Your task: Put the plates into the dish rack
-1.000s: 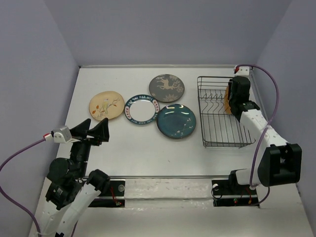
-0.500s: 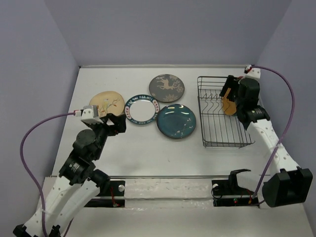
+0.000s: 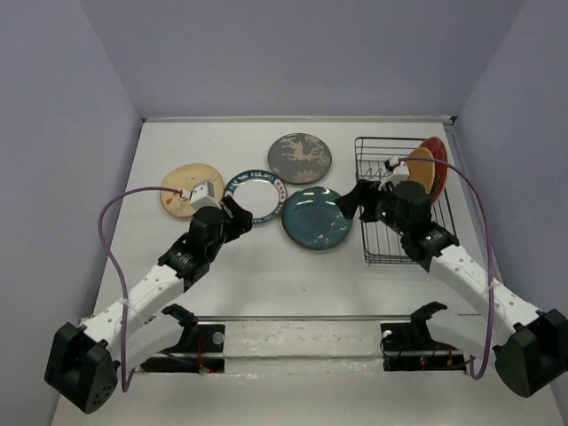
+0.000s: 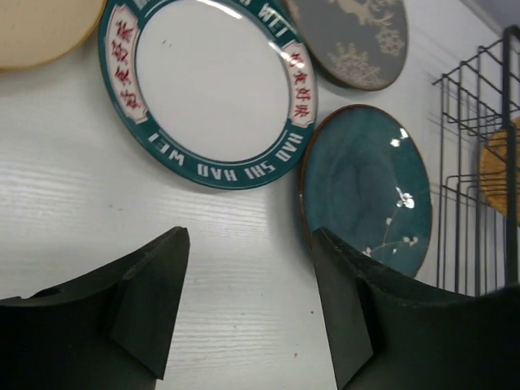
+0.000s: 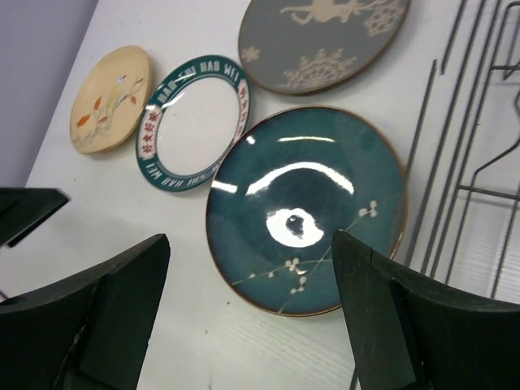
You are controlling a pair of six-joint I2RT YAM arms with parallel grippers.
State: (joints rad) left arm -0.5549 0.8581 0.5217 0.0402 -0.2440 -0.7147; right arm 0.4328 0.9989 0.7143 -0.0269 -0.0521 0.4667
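White table is carrying four of the six plates flat; two are standing on edge at the far right end of the rack, namely the red plate and, just in front of it, the orange plate. Cream plate, white plate, grey plate and teal plate are lying in a loose cluster left of the rack, the white and teal rims sitting just beside each other, possibly touching. Left gripper is hovering over the near edge of the white plate, jaws spread and holding nothing. Right gripper is hanging over the teal plate's right edge, beside the rack's left wall, jaws likewise wide and empty. Risks, as judged: both grippers are working close together over neighbouring plates, so one arm could be fouling the other; a flat rim is offering little purchase, and the glossy teal glaze may be slipping from the fingers; nudging either plate could be shoving its neighbour; a tilted plate could be catching the rack wires on the way in.
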